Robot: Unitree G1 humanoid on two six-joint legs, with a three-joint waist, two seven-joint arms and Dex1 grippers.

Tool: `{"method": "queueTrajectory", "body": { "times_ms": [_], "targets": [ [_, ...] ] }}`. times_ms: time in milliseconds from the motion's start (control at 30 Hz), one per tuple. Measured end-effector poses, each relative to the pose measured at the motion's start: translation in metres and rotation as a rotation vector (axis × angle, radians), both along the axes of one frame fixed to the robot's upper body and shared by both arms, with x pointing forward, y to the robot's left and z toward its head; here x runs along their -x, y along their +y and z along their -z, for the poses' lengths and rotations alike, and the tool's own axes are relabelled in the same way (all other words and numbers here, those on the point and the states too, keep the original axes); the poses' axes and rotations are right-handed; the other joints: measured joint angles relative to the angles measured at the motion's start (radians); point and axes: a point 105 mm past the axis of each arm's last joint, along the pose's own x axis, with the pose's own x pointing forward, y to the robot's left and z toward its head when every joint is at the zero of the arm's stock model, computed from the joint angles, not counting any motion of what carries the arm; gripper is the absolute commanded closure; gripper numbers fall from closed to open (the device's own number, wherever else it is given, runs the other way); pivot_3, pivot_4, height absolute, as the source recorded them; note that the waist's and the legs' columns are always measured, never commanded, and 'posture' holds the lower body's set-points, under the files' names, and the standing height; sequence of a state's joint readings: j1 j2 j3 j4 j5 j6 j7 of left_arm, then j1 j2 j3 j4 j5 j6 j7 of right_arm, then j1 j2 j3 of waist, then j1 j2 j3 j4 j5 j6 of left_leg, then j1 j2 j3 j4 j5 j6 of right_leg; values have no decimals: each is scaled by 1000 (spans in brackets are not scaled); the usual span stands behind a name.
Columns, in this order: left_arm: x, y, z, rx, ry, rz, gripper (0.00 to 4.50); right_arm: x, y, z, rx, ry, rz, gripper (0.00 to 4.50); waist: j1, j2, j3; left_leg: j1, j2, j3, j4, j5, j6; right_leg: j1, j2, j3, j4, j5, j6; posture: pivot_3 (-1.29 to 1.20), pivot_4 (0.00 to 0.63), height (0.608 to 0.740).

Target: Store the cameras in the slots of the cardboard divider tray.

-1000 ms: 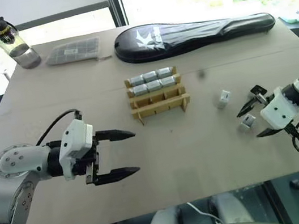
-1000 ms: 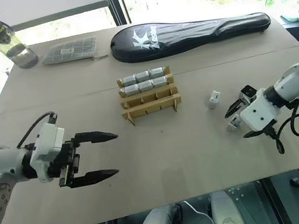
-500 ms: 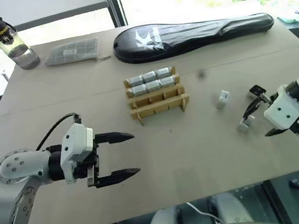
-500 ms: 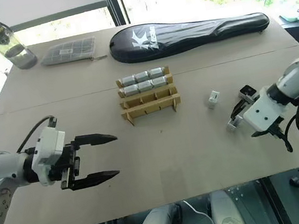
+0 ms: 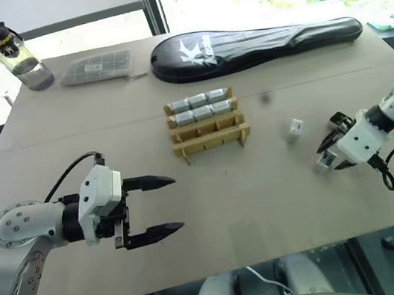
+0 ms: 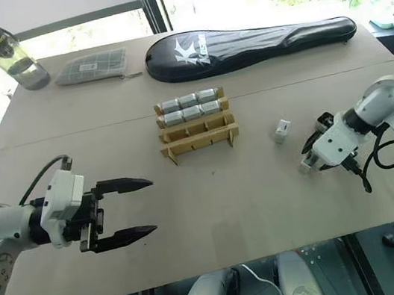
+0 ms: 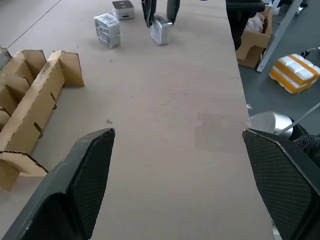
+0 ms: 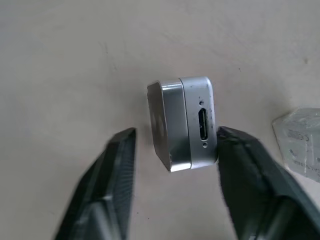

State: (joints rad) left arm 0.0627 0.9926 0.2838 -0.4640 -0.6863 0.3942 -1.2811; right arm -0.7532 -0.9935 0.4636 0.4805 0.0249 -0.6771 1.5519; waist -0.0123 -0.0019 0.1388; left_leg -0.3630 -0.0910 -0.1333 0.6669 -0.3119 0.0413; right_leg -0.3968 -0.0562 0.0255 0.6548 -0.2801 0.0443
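Observation:
The cardboard divider tray (image 5: 211,142) stands mid-table. Its two far rows hold several silver cameras (image 5: 201,106), and its near row is bare. Three cameras lie loose to its right: a pale one (image 5: 294,129), a dark-faced one (image 5: 340,121) and a silver one (image 8: 182,122) on the table. My right gripper (image 5: 328,157) points down over that silver one with a finger on each side. One pad is against it and a thin gap shows at the other. My left gripper (image 5: 179,202) hovers open and empty, left of and nearer than the tray.
A water bottle (image 5: 15,53), a grey gridded pack (image 5: 98,67) and a long black racket case (image 5: 254,36) lie along the far edge. The table's right edge is close behind my right arm. A cardboard box (image 7: 252,35) and yellow packs (image 7: 295,72) sit on the floor.
My right gripper's fingers have drawn in from wide open to a narrow straddle of the silver camera. The left gripper has stayed where it was.

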Motion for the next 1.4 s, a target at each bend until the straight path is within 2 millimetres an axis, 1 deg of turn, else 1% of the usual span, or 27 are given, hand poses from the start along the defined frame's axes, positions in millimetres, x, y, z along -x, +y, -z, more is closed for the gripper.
{"method": "queueTrajectory", "body": {
  "times_ms": [33, 233, 300, 367, 400, 433, 533, 567, 600, 633, 667, 700, 733, 767, 800, 833, 867, 900, 933, 967, 1000, 1033, 1100, 1200, 1333, 1400],
  "targets": [
    [0, 0, 0, 0, 0, 0, 248, 0, 0, 0, 0, -2, -2, 3786, 0, 0, 0, 0, 0, 0, 0, 0, 0, 0, 0, 0, 0, 0, 0, 0, 150, 740],
    [0, 0, 0, 1, -5, 2, 248, 1, 0, 0, -6, -2, -6, 3786, 0, 0, 0, 0, 0, 0, 0, 0, 0, 0, 0, 0, 0, 0, 0, 0, 150, 740],
    [0, 0, 0, 2, -7, 2, 248, 3, 7, -2, -56, 25, 8, 3786, 0, 0, 0, 0, 0, 0, 0, 0, 0, 0, 0, 0, 0, 0, 0, 0, 150, 740],
    [-1, 0, -1, 4, -11, -1, 248, 5, 22, -11, -138, 64, 40, 3786, -1, 0, 0, 0, 0, 0, 0, 0, 0, 0, 0, 1, 0, 0, 0, 0, 150, 740],
    [-2, 0, -2, 7, -17, -7, 248, 7, 31, -19, -198, 89, 56, 3786, -1, 0, 0, 0, 0, 0, 0, 0, 0, 0, 0, 1, 0, 0, 0, 0, 150, 740],
    [-2, -1, -2, 8, -19, -9, 248, 8, 36, -23, -225, 100, 60, 3786, -2, 0, 0, 0, 0, 0, 0, 0, 0, 0, 0, 1, 0, 0, 0, 0, 150, 740],
    [-5, 2, -7, 19, -49, -36, 248, 12, 69, -44, -386, 216, 143, 3786, 1, 0, 0, 0, 0, 0, 0, 0, 0, 0, 0, 0, 0, 0, 0, 0, 150, 740],
    [-7, 3, -9, 20, -56, -46, 248, 12, 78, -47, -416, 244, 168, 3786, 2, 0, 0, 0, 0, 0, 0, 0, 0, 0, 0, 0, 0, 0, 0, 0, 150, 740],
    [-7, 4, -9, 20, -59, -49, 248, 11, 83, -48, -436, 254, 183, 3786, 3, 0, 0, -1, 0, 0, 0, 0, 0, 0, 0, 0, 0, 0, 0, 0, 150, 740],
    [-9, 8, -9, 24, -59, -72, 248, -6, 103, -56, -519, 284, 258, 3786, -5, -1, 0, 1, 0, 1, 0, 0, 0, 0, 0, 2, 1, 0, 0, 0, 150, 740],
    [-10, 9, -12, 27, -72, -78, 248, -16, 119, -66, -575, 286, 278, 3786, -9, -1, 1, 0, 0, 2, 0, 0, 0, -2, 0, 3, 3, 0, 0, 0, 150, 740],
    [-11, 10, -13, 27, -79, -83, 248, -27, 130, -74, -618, 294, 311, 3786, -14, -2, 1, 1, 0, 3, 0, 0, 0, -2, 0, 4, 4, 1, -1, 0, 150, 740],
    [-12, 13, -15, 28, -85, -95, 248, -45, 152, -88, -687, 296, 355, 3786, -23, -2, 1, 2, 0, 3, 0, 0, -1, -2, 1, 4, 5, 1, -1, 0, 150, 740],
    [-14, 15, -17, 29, -97, -104, 248, -63, 176, -107, -754, 240, 391, 3786, -27, -3, 1, 0, 0, 1, -2, 1, -2, -6, 1, 3, 6, 1, -1, 0, 150, 740],
    [-14, 15, -18, 29, -100, -107, 248, -66, 182, -112, -769, 217, 400, 3786, -26, -4, 0, -1, 1, 1, -2, 1, -2, -7, 1, 2, 6, 0, -1, 0, 150, 740],
    [-15, 20, -19, 29, -102, -127, 248, -77, 191, -117, -786, 165, 438, 3786, -23, -5, -1, -1, 0, -3, -3, 1, -2, -8, 1, -1, 7, 1, -1, 0, 150, 740],
    [-18, 26, -19, 24, -104, -157, 248, -88, 198, -115, -784, 123, 493, 3786, -21, -5, -1, -2, -1, -4, -3, 1, -2, -9, 0, -3, 8, 1, -1, 0, 150, 740],
    [-19, 29, -19, 23, -105, -168, 248, -91, 201, -112, -780, 117, 509, 3786, -20, -5, -1, -6, -2, -6, -4, 1, -2, -12, -1, -5, 8, 1, -1, 0, 150, 740],
    [-20, 33, -19, 23, -108, -186, 248, -94, 208, -105, -776, 128, 532, 3786, -21, -5, -1, -8, -4, -8, -1, 1, -2, -14, -3, -8, 8, 1, -2, 0, 150, 740],
    [-21, 36, -20, 21, -117, -199, 248, -94, 218, -97, -768, 157, 539, 3786, -27, -5, -1, -11, -5, -9, 0, 1, -2, -16, -5, -12, 8, 1, -2, 0, 150, 740],
    [-22, 38, -21, 23, -122, -206, 248, -94, 222, -94, -767, 169, 541, 3786, -32, -5, -1, -14, -6, -10, 1, 1, -1, -18, -6, -14, 8, 2, -2, 0, 150, 740],
    [-23, 42, -22, 27, -124, -223, 248, -94, 233, -91, -763, 181, 544, 3786, -41, -5, -1, -16, -7, -11, 2, 1, -1, -20, -7, -16, 8, 2, -2, 0, 150, 740],
    [-23, 47, -24, 31, -131, -246, 248, -94, 246, -92, -755, 166, 542, 3786, -62, -4, 0, -18, -8, -13, 2, 1, -1, -20, -9, -26, 8, 2, -2, 0, 150, 740],
    [-20, 63, -23, 22, -131, -300, 248, -93, 253, -96, -719, 126, 509, 3786, -85, -4, 0, -17, -9, -14, 2, 1, -1, -20, -14, -36, 8, 2, -3, 0, 150, 740],
    [-19, 83, -22, 5, -141, -366, 248, -87, 258, -81, -618, 94, 422, 3786, -101, -3, 0, -16, -8, -13, 3, 2, -2, -18, -14, -36, 7, 2, -3, 0, 150, 740],
    [-19, 91, -22, 0, -147, -392, 248, -86, 259, -76, -564, 55, 365, 3786, -103, -2, 1, -13, -9, -13, 3, 2, -2, -17, -14, -35, 8, 2, -3, 0, 150, 740]
  ]
}}
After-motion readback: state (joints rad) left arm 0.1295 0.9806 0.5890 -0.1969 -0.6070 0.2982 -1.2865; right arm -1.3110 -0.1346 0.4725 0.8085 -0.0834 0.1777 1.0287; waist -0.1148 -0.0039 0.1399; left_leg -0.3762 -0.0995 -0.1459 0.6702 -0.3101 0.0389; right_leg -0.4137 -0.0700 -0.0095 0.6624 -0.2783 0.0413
